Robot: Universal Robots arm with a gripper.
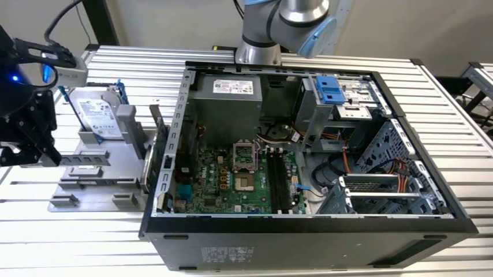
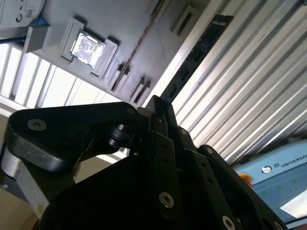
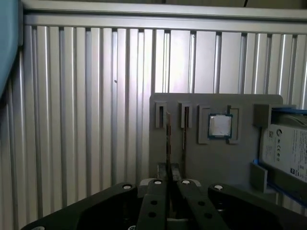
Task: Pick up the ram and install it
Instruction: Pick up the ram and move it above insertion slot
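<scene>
Your gripper [image 2: 158,109] is clamped on the ram [image 2: 194,60] near its middle. Treat it as light, stiff but fragile: pinch bare board, not chips

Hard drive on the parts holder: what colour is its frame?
Blue. The hard drive's frame shows best in the exterior view.

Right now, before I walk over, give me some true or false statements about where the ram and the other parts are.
1. The gripper has its jaws shut on the ram. True.
2. The ram sits in a motherboard slot. False: it is held outside the computer case, near the grey tray.
3. The computer case is open, showing the motherboard. True.
4. The hard drive is inside the computer case. False: it stands on the grey tray.
</scene>
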